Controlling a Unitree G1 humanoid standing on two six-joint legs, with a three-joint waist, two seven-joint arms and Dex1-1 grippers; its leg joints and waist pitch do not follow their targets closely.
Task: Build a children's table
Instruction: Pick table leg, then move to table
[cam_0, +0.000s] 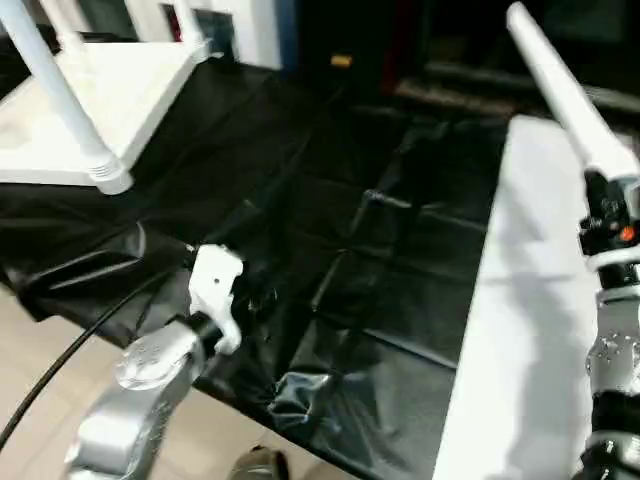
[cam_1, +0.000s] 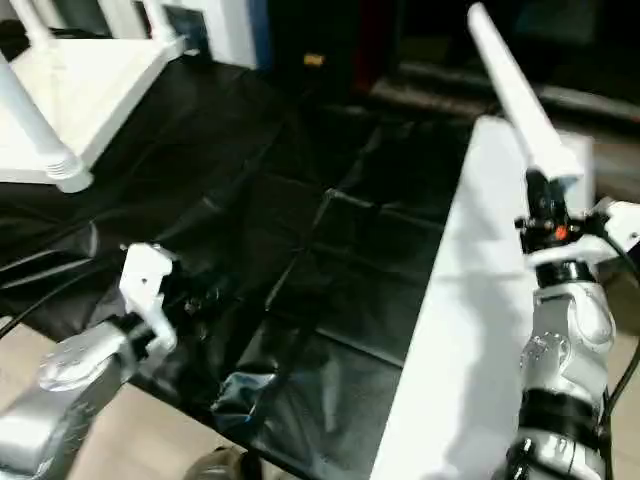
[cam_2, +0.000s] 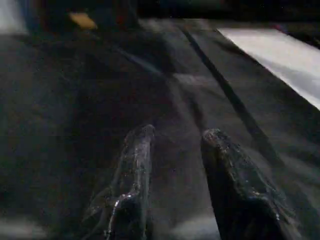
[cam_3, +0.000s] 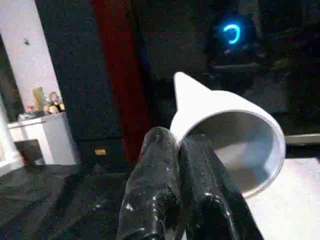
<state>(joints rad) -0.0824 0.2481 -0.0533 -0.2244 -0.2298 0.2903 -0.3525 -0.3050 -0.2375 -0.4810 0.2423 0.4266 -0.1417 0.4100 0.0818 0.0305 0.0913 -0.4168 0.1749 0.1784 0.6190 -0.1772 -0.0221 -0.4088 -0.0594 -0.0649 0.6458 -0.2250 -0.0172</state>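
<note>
**Right gripper pinches the rim of a loose leg; left gripper parted and empty**

The right gripper (cam_3: 180, 145) has its two black fingers (cam_3: 155, 185) pressed together on the wall of a leg (cam_0: 565, 95), at the tube's wide open end. In the right wrist view one finger lies against the outside of the rim and the hollow mouth of the tube opens just beside the fingertips. From the head views the leg rises from the gripper, tilted, its narrow end pointing up and away from the robot. Below this gripper lies a flat white surface beside the black sheet (cam_0: 350, 270).

The left gripper (cam_2: 177, 137) hangs over the black sheet with its fingers (cam_2: 137, 165) moderately apart and nothing between them. Only bare sheet lies ahead of the tips, with the white surface's edge off to one side in the left wrist view.

The top (cam_0: 110, 95) lies upside down well away from both grippers, beyond and outboard of the left one, at the far corner of the sheet. A fitted leg (cam_0: 60, 90) stands in its near corner socket, and more legs rise behind it.
</note>
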